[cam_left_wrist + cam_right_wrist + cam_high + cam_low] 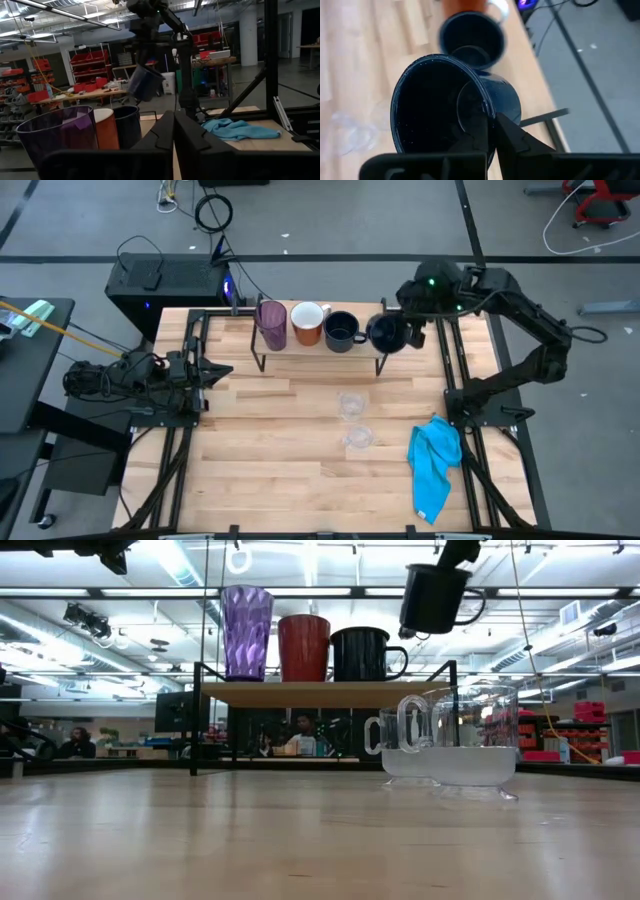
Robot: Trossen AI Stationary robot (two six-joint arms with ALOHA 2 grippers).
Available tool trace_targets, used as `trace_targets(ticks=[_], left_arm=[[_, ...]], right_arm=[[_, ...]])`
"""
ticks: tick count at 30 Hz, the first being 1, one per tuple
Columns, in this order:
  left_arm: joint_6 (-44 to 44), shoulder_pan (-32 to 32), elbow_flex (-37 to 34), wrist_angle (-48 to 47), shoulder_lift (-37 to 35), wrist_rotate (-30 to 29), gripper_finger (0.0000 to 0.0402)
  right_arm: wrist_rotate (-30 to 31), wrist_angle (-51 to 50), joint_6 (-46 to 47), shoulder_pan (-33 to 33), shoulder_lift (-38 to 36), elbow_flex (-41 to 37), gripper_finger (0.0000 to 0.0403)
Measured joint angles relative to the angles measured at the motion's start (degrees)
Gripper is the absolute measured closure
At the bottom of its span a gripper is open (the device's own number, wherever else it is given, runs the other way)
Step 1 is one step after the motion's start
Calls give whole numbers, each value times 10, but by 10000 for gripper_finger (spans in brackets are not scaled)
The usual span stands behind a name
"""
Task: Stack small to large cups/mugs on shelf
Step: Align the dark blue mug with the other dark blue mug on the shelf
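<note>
From my screen, the left gripper (222,370) is parked at the table's 9 o'clock edge, fingers pressed together with nothing in them. On the shelf (300,352) up at 12 o'clock I've got the purple tumbler (271,324), then the white-and-orange mug (307,323), then a dark mug (342,331). The right gripper (398,328) is pinching the rim of the second dark mug (384,332), tilted in the air above the shelf's right end. Two clear glasses (353,421) sit mid-table, blue cloth (435,463) around 4 o'clock.

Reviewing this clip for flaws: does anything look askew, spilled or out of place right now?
Only the dark mug held by the right gripper: it hangs tilted above the shelf's free end, not yet set down. Nothing looks spilled or damaged.
</note>
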Motion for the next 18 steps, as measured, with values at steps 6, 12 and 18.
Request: trace_targets(ticks=[6,12,18], left_arm=[[0,0,0,0,0,0,390],[4,0,0,2,0,0,374],[15,0,0,4,0,0,384]], right_arm=[[-1,25,-48,-73,10,0,389],[-46,62,-88,-145,43,0,386],[-89,84,-118,-204,103,8,389]])
